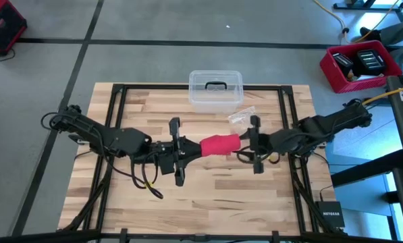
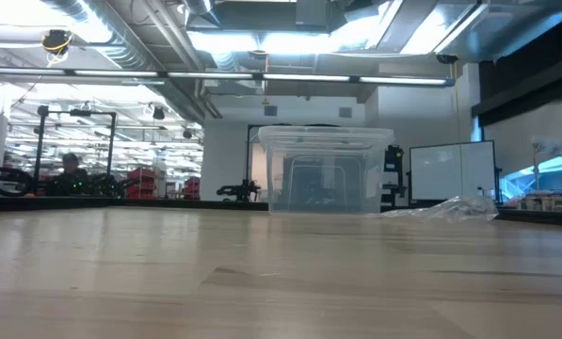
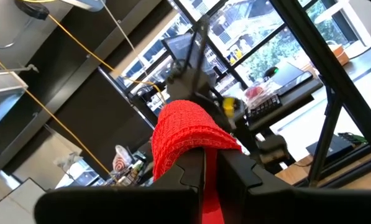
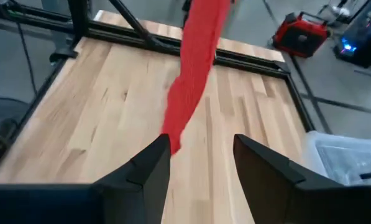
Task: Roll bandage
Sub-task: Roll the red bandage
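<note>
- Clearly, the bright red soft fabric bandage (image 1: 221, 144) hangs in the air above the middle of the pale wooden slatted table (image 1: 120, 202), stretched between the two arms' claws.
- The left gripper (image 1: 181, 150) is clenched on the bandage's left end; in the left wrist view the red knit fabric (image 3: 188, 140) drapes over the two dark fingers (image 3: 191, 171), which are pressed together with a red strip showing between them.
- The right gripper (image 1: 248, 143) sits at the bandage's right end, released, its fingers standing apart.
- In the right wrist view the red strip (image 4: 194, 68) runs away from the spread dark fingers (image 4: 151, 165), its near tip beside one finger; whether it touches cannot be told.
- Behind the bandage, at the table's far edge, stands a clear plastic box with a dark handle (image 1: 215, 89).
- A crinkled clear plastic wrapper (image 1: 242, 117) lies between that box and the right gripper.
</note>
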Tool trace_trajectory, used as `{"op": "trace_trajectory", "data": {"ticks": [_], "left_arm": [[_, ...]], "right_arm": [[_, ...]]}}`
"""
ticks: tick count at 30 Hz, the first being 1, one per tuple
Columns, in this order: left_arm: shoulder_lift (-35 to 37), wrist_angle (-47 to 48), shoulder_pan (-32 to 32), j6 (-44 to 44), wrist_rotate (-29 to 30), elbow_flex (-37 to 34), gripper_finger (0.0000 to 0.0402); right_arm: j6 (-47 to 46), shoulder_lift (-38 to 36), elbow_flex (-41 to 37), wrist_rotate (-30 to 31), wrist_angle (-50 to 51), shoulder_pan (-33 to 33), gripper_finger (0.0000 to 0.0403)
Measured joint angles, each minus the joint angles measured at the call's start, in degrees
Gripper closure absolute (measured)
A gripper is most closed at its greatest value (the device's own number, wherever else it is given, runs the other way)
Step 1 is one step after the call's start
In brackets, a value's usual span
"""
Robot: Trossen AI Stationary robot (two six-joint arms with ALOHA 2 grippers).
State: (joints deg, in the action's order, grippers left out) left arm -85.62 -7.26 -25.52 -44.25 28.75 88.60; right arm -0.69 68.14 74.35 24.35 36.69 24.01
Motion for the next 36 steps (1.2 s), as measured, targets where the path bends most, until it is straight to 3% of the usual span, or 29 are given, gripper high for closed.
{"op": "trace_trajectory", "data": {"ticks": [7,13,21,23,28,36], "left_arm": [[0.0,0.8,0.0,0.3,0.0,0.0,0.0384],[0.0,0.7,0.0,0.2,0.0,0.0,0.0384],[0.0,0.6,0.0,0.2,0.0,0.0,0.0384],[0.0,0.6,0.0,0.2,0.0,0.0,0.0384],[0.0,-0.9,0.0,-0.6,0.0,0.0,0.0384],[0.2,-4.8,0.8,-7.9,1.9,0.0,0.0384]], "right_arm": [[5.9,0.2,-13.3,-1.4,-27.9,0.0,0.0223],[10.6,0.3,-21.9,-0.8,-45.1,0.0,0.0223],[14.4,1.5,-23.8,-0.1,-48.2,0.0,0.0236],[16.2,1.9,-23.8,0.3,-49.5,0.0,0.0266],[19.1,1.9,-23.8,0.6,-48.7,0.0,0.0387],[20.9,1.9,-23.8,1.9,-48.9,8.9,0.0397]]}}
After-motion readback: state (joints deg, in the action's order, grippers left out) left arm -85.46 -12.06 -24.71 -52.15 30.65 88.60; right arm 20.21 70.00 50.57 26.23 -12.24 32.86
